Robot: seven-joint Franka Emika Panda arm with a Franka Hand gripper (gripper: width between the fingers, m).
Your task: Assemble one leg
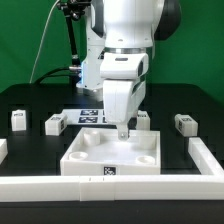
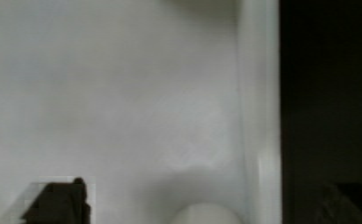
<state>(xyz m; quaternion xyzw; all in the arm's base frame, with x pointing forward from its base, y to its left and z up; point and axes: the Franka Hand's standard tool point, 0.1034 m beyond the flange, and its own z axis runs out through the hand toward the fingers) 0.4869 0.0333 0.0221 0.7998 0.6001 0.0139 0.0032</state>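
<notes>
The large white square tray (image 1: 92, 158) lies at the table's front centre. My gripper (image 1: 124, 128) hangs low over its far edge, a little right of centre in the exterior view. In the wrist view my gripper (image 2: 203, 202) has its dark fingertips (image 2: 57, 202) wide apart, so it is open. The white tray surface (image 2: 125, 100) fills that view, with dark table beside its edge. A blurred rounded white shape (image 2: 206, 212) sits between the fingers and touches neither; I cannot tell what it is. Small white tagged legs lie on the table: (image 1: 18, 119), (image 1: 53, 123), (image 1: 143, 120), (image 1: 183, 123).
The marker board (image 1: 88, 117) lies behind the tray, partly hidden by the arm. A white rail (image 1: 205, 156) runs along the exterior view's right side and another (image 1: 60, 183) along the front edge. Cables hang at the back left.
</notes>
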